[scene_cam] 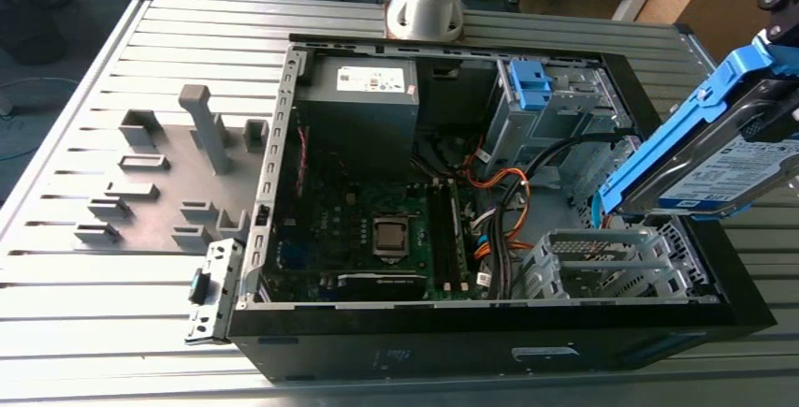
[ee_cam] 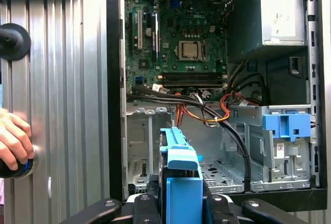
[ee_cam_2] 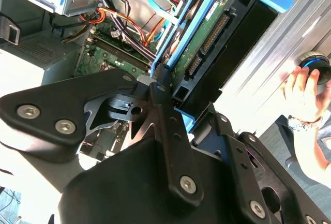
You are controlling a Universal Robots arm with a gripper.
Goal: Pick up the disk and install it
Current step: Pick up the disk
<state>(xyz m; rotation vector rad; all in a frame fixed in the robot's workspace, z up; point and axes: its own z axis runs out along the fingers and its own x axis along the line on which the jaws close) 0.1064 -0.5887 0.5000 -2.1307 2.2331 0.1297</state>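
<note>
The disk hangs tilted in the air, gripped above the open computer case, and the risk from here is plain: the black and orange cables run across the case just below and ahead of the tool, so a careless descent could snag them or knock a blue rail against the metal drive cage beneath it. A slanted drive would likely jam rather than seat. A person's hand rests on a control on the table close beside the tool, worth watching too. The tool's black fingers are clamped on the disk by its blue-railed edge, holding it clear of everything.
</note>
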